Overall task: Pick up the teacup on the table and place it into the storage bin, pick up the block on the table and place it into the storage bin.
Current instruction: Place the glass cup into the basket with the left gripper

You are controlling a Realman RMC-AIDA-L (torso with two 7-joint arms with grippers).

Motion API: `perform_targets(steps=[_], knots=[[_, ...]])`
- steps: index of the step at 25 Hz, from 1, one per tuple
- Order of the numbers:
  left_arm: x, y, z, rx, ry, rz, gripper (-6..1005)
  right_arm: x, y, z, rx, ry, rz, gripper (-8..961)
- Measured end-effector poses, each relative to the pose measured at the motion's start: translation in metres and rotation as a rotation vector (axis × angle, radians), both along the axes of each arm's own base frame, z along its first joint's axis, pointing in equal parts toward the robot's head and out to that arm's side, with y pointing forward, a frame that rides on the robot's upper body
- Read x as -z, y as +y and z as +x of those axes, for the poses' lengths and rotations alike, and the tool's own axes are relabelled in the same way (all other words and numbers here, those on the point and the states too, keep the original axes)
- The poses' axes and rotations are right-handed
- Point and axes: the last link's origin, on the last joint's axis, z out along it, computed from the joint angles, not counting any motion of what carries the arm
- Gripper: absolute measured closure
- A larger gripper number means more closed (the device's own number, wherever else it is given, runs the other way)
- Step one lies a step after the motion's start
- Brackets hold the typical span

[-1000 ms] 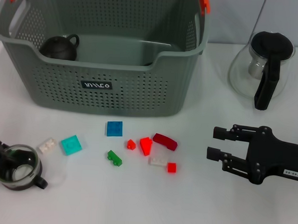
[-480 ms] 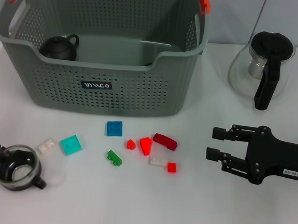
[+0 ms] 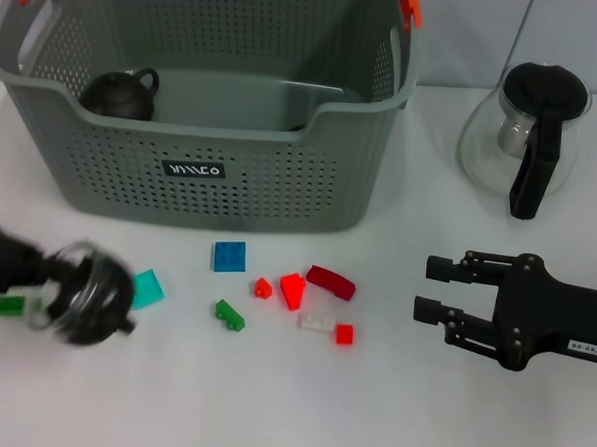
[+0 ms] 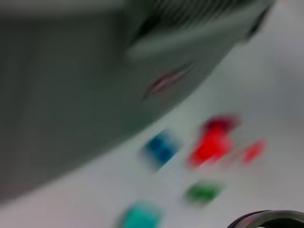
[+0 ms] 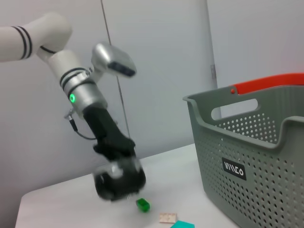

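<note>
The teacup (image 3: 86, 295) is being carried by the left pincer (image 3: 60, 291) above the desk (image 3: 269, 412), in front of the storage bin (image 3: 196, 168) and near its left corner; the cup is being pinched by the pincer (finger detail is blurred). For this step to go well, the cup should be raised clear of the bin's front wall before being moved inward, and kept level. A dark round pot (image 3: 120, 94) is already lying inside. The right pincer (image 3: 430, 287) is being held spread and idle, apart from the scattered blocks (image 3: 293, 289).
</note>
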Motion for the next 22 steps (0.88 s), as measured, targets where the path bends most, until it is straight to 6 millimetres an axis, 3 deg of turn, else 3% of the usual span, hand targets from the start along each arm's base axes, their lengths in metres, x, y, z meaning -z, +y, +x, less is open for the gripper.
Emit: perform_targets(steps=[5, 6, 7, 10, 14, 17, 22], knots=[[0.009, 0.007, 0.034, 0.113, -0.429, 0.064, 961, 0.001, 0.002, -0.001, -0.001, 0.000, 0.001, 429], [0.009, 0.007, 0.034, 0.113, -0.429, 0.064, 961, 0.001, 0.002, -0.002, -0.002, 0.000, 0.000, 429], [0.010, 0.018, 0.058, 0.131, -0.613, 0.125, 961, 0.002, 0.003, -0.003, -0.004, 0.001, -0.001, 429], [0.001, 0.036, 0.077, 0.136, -0.677, 0.208, 961, 0.001, 0.004, -0.003, -0.009, 0.000, -0.004, 429], [-0.015, 0.073, 0.105, 0.100, -0.571, 0.287, 961, 0.001, 0.004, -0.004, -0.014, -0.002, -0.009, 430], [-0.022, 0.108, 0.131, 0.079, -0.356, 0.355, 961, 0.001, 0.003, -0.004, -0.015, -0.002, -0.011, 430], [-0.001, 0.150, 0.161, 0.049, 0.034, 0.398, 961, 0.001, 0.003, -0.004, -0.014, 0.000, -0.013, 429]])
